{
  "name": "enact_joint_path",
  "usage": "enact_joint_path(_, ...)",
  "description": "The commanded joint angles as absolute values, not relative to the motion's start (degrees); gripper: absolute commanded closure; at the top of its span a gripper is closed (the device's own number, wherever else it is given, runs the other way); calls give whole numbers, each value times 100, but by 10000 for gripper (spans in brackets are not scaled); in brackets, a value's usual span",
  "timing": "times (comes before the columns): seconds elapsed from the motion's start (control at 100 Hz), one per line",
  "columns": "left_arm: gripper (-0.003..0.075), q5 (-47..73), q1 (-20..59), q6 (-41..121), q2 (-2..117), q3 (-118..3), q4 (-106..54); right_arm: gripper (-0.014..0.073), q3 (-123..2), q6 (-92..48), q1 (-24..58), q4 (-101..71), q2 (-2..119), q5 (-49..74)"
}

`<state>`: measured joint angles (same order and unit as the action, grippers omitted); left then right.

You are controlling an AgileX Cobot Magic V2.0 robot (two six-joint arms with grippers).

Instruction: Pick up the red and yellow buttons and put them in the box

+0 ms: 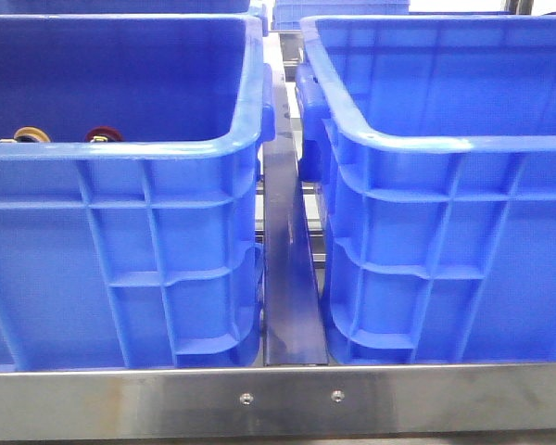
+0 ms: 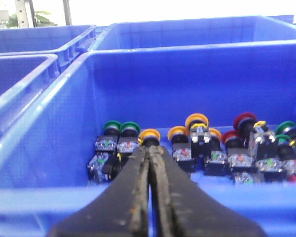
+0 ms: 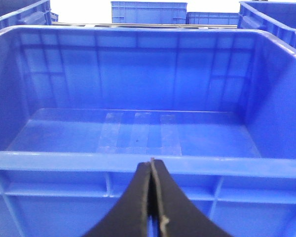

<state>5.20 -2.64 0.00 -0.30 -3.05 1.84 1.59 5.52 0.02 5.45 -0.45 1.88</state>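
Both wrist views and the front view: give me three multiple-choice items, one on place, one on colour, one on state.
1. The push buttons lie:
A. in the left crate
B. in the right crate
C. between the crates

2. Cap colours among them:
A. green, yellow, red
B. only red
C. blue, white

3. The left hand is:
A. shut, empty
B. open wide
C. shut on a button

Answers: 1 A, caps peek over the left crate rim while the right crate shows a bare floor; 2 A, all three show; 3 A, the fingers meet, nothing between.
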Motion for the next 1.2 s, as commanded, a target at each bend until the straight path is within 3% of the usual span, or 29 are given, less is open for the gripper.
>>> enact_joint_path(0.0, 741, 405, -243, 0, -206, -903, 123, 696, 185, 514, -3, 549, -177, -282)
enact_joint_path(0.27, 741, 950, 68, 0, 86, -2058, -86, 696, 185, 514, -3, 549, -177, -282)
enact_joint_path(0.64, 716, 2457, 271, 0, 2595, -3732, -86, 696, 185, 514, -3, 549, -177, -282)
enact_joint_path(0.73, 605, 2611, 271, 0, 3255, -4113, -86, 696, 185, 514, -3, 549, -177, -282)
enact_joint_path(0.88, 277, 2664, 271, 0, 4207, -4626, -102, 696, 185, 514, -3, 549, -177, -282)
enact_joint_path(0.95, 177, 2800, 271, 0, 4661, -4887, -102, 696, 185, 514, -3, 549, -177, -282)
enact_joint_path(1.19, 164, 3706, 271, 0, 6333, -5817, -248, 696, 185, 514, -3, 549, -177, -282)
